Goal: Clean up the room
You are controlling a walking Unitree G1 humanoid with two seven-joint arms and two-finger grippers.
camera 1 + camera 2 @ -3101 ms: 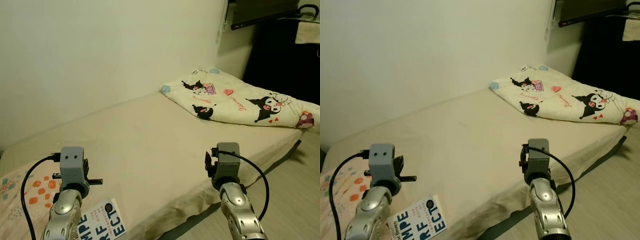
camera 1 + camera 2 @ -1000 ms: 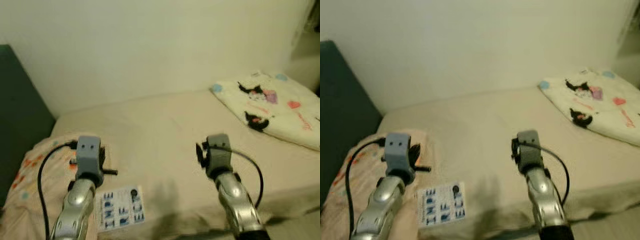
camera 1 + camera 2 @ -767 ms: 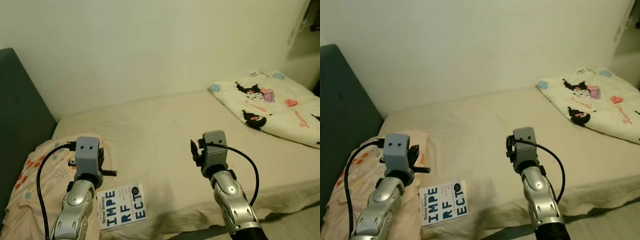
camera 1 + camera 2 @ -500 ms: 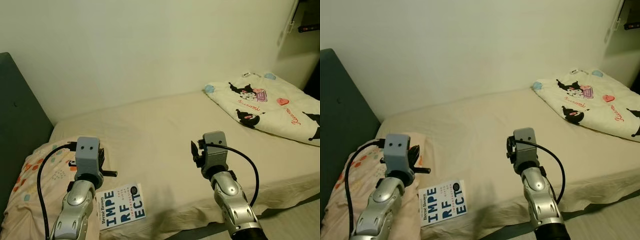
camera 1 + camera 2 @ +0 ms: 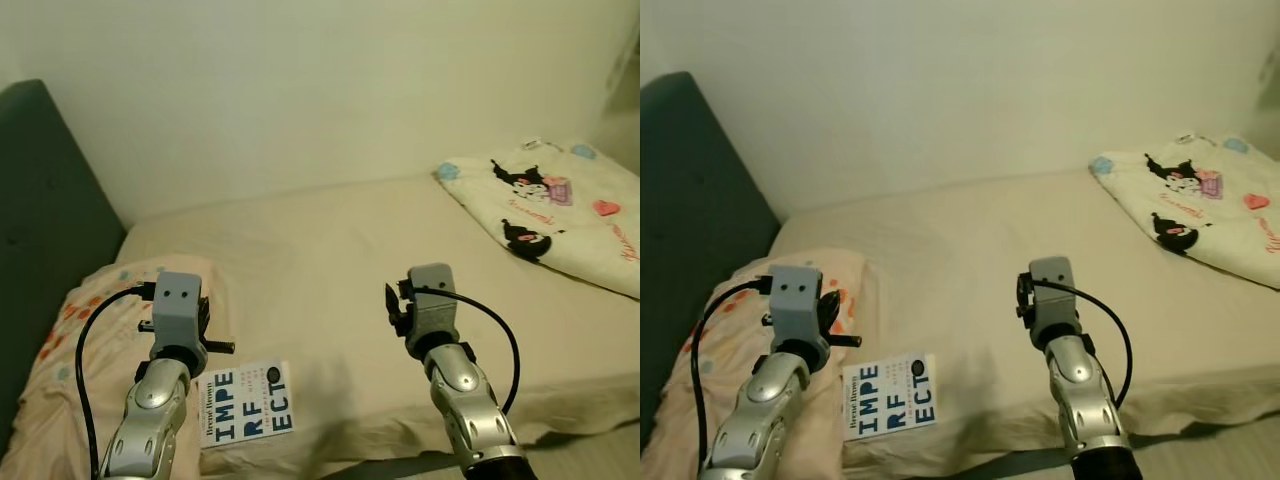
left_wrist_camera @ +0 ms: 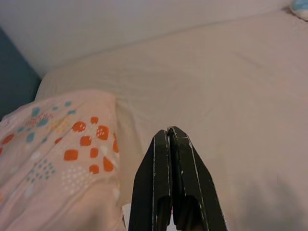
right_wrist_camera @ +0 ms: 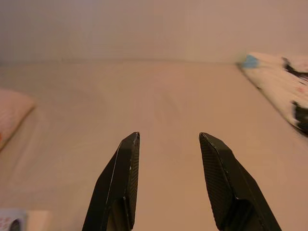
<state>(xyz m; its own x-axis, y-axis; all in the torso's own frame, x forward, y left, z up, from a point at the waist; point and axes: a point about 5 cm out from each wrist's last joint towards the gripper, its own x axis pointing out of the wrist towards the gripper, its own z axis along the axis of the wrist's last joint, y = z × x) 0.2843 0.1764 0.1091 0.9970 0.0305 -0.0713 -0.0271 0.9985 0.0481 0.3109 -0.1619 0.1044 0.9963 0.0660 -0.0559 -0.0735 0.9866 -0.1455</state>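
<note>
Judging by how things lie, the tidying has barely begun: nothing is in either gripper, and loose items sit on the bed (image 5: 330, 260).

Nearest, the left gripper (image 6: 169, 139) hangs over the near edge of the mattress with its fingers pressed together, empty. The right gripper (image 7: 168, 144) is held over bare sheet with its fingers spread apart, also empty.

Just beside the left arm, a book (image 5: 246, 415) with large blue lettering lies flat by the bed's front edge, touching the side of a spotted pillow (image 5: 85, 345). It looks like the likeliest thing to clear first, and it is not yet picked up.

Farther off, a cartoon-print quilt (image 5: 555, 205) lies flat and folded at the far right end of the bed. A dark headboard (image 5: 45, 220) stands at the left.

No bin, box or basket can be seen, so where the book should go cannot be told.
</note>
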